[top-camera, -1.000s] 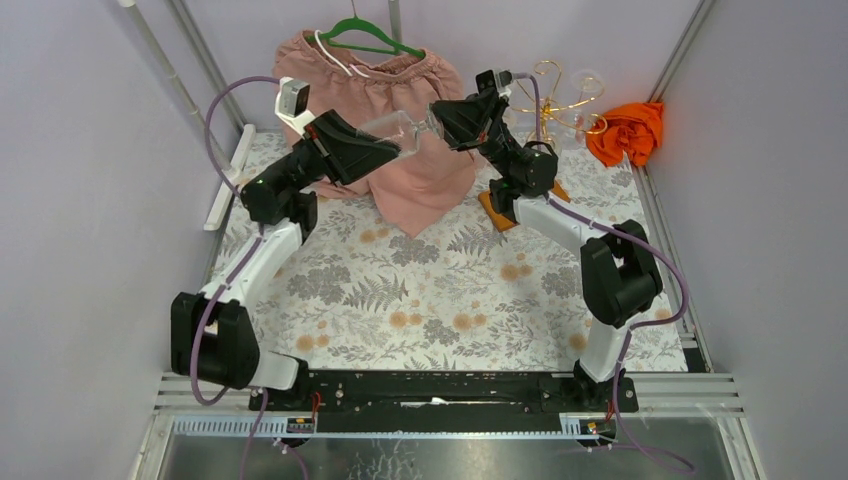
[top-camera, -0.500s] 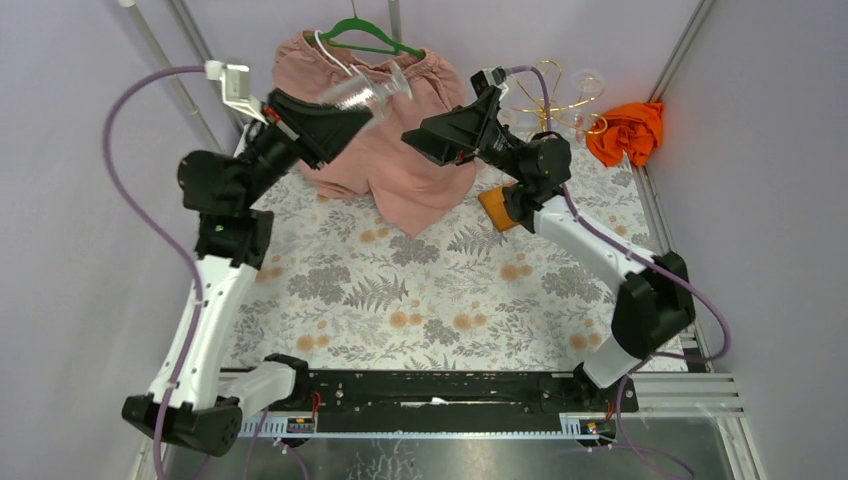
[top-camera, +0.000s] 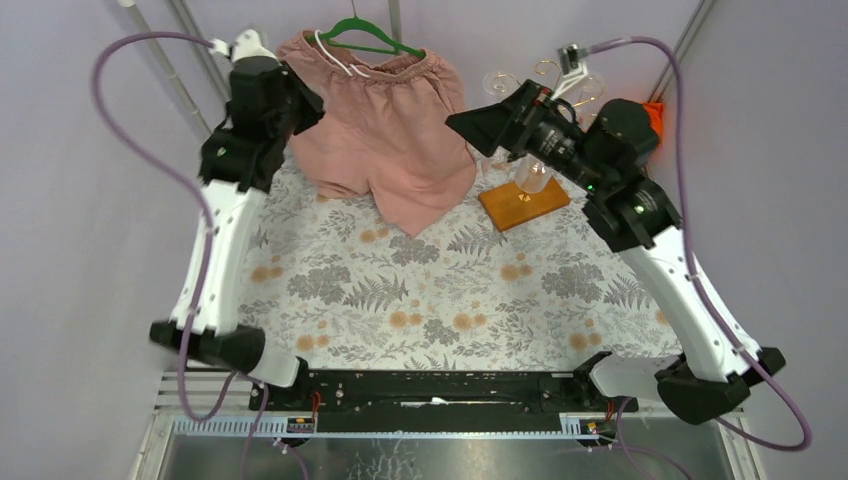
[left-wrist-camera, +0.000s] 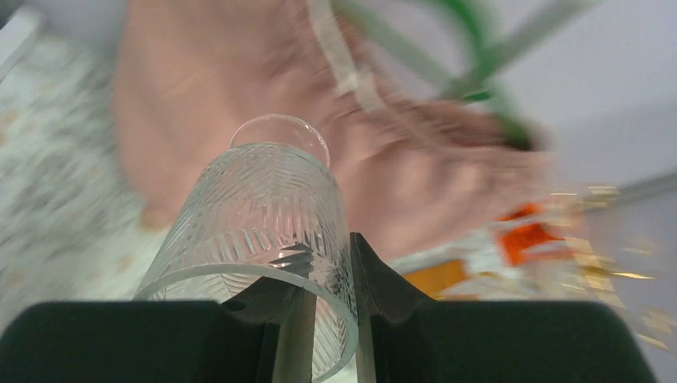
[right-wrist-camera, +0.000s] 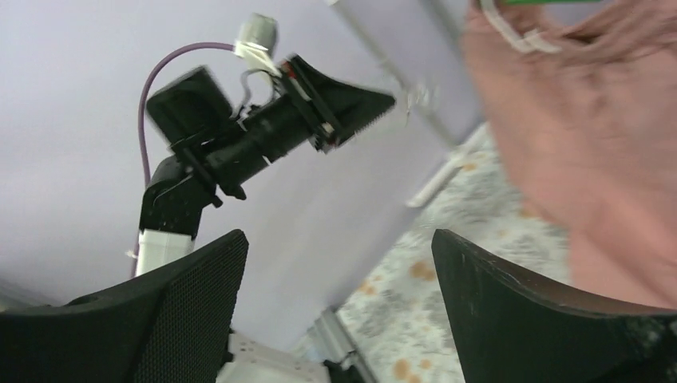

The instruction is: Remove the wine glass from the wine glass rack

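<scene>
Shorts point(top-camera: 385, 130) on green hanger point(top-camera: 392, 40) between left hand point(left-wrist-camera: 327, 267), tight on wine glass point(left-wrist-camera: 263, 207), and wide-open empty right hand point(right-wrist-camera: 335, 239).

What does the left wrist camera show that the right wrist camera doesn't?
Only the left wrist view shows the wine glass, its rim pinched by the left gripper, and, blurred behind it, the wine glass rack. Only the right wrist view shows the left arm from outside, framed by the wide-open, empty right gripper. Both show the pink shorts and the floral tablecloth.
</scene>
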`<state>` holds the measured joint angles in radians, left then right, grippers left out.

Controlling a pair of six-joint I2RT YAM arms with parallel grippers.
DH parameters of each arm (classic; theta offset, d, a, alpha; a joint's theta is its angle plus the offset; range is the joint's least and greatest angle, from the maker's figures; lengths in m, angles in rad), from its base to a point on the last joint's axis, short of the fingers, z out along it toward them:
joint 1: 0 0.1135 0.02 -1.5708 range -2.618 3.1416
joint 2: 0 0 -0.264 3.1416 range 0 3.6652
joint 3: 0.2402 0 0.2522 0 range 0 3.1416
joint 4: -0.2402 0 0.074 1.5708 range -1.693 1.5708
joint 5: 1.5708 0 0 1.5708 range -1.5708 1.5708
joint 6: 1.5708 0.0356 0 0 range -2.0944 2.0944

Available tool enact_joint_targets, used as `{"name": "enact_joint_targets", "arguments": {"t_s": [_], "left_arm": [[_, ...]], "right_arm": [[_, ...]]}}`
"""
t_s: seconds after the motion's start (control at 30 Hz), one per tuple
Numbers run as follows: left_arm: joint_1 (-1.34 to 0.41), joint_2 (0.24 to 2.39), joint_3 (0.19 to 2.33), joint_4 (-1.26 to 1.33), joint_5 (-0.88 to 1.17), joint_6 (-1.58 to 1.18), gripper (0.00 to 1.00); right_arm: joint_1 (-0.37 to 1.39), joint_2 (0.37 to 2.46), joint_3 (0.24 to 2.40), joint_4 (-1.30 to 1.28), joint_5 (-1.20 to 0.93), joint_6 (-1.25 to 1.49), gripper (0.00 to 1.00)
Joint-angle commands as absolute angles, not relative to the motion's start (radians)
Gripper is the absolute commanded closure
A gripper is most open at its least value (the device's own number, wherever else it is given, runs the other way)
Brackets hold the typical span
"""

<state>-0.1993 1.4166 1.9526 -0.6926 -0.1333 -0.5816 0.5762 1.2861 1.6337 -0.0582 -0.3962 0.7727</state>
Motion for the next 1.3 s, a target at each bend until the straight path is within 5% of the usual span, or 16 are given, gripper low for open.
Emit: {"name": "enact_joint_targets", "arguments": {"t_s": [0.0,0.33,1.27], "left_arm": [[-0.134,1.559,1.949,-0.966,-0.335,-0.549,1.00],[-0.002,1.810,1.889,-1.003,-0.203,-0.512,1.00],[0.117,2.121,1.853,-0.997,-0.009,-0.449,1.00]], "right_arm": [[0.580,1.214,1.686,-0.341,-0.080,0.501,0.04],[0.580,1.178,1.713,-0.461,0.173,0.406,0.01],[0.490,1.237,1.666,-0.405,0.108,0.435,0.00]]}}
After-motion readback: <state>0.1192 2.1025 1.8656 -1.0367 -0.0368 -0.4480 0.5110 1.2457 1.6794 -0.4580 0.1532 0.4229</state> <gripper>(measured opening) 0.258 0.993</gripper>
